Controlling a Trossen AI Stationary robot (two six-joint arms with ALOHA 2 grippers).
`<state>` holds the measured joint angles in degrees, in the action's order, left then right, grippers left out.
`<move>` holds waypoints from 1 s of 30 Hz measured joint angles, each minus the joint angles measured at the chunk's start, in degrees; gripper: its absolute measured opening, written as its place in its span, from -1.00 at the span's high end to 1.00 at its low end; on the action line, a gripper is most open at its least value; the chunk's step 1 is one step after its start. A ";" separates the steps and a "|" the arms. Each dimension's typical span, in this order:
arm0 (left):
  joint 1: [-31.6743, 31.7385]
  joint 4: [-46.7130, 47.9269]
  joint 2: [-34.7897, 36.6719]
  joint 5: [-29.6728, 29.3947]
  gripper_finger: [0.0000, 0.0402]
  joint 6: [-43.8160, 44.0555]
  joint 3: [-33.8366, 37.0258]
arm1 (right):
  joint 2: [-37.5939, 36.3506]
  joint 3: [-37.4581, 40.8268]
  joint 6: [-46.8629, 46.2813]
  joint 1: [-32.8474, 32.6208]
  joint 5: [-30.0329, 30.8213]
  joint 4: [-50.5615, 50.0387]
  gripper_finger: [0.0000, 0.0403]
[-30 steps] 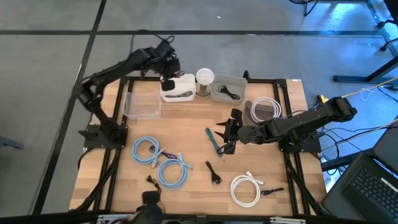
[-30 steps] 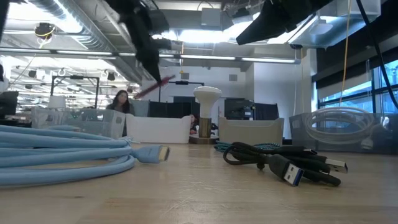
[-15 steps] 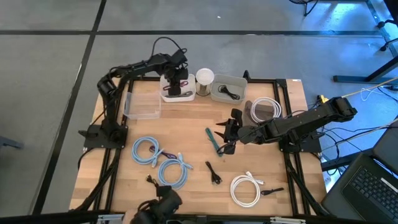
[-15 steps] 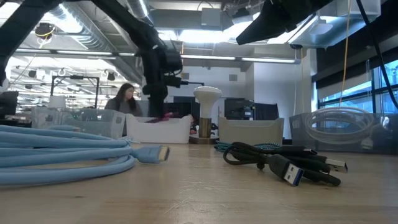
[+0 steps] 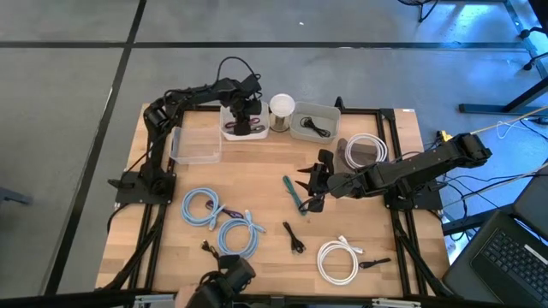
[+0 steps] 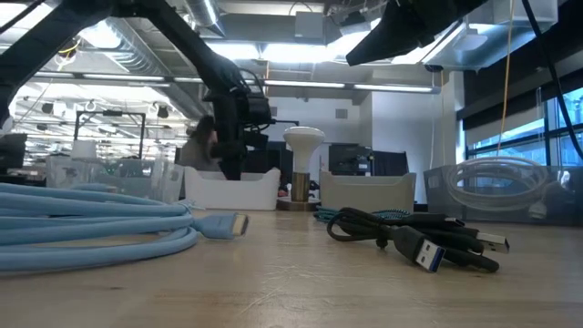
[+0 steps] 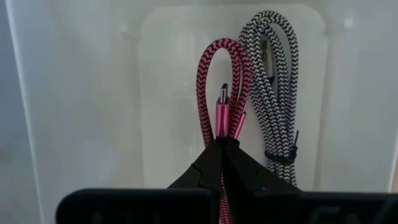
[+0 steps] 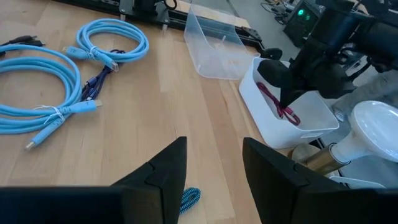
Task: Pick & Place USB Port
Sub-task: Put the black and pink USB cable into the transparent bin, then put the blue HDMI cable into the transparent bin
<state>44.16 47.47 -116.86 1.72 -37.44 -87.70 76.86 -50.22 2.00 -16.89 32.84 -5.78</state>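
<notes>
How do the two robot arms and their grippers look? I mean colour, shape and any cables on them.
Both arms are black and jointed, on black bases at the table's edge. The left arm has a black cable looping above its wrist. The left gripper has dark fingers tapering to a point. The right gripper has two broad, flat, dark fingers. No markings show.

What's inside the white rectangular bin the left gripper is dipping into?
In the white rectangular bin lie a black-and-white braided cable and a pink braided USB cable, pinched by the shut left gripper. The gripper covers the pink cable's lower part and the bin floor beneath.
</notes>
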 joint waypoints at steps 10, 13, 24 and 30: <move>-0.43 -0.21 -0.02 -0.14 0.90 -3.15 0.00 | 0.01 0.00 0.00 0.01 0.00 0.00 0.21; -0.96 -0.52 -0.02 -0.24 0.76 -3.35 0.00 | 0.00 0.00 0.00 -0.01 0.00 0.00 0.21; -1.53 3.98 5.69 -4.63 0.36 1.80 0.00 | 0.00 0.00 0.00 0.01 0.00 0.02 0.21; -2.58 9.35 18.87 2.95 0.39 9.28 0.00 | 0.02 0.00 0.00 -0.01 0.00 -0.02 0.21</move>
<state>41.58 56.82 -97.99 4.67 -28.16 -87.70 76.88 -50.22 2.00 -16.91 32.84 -5.80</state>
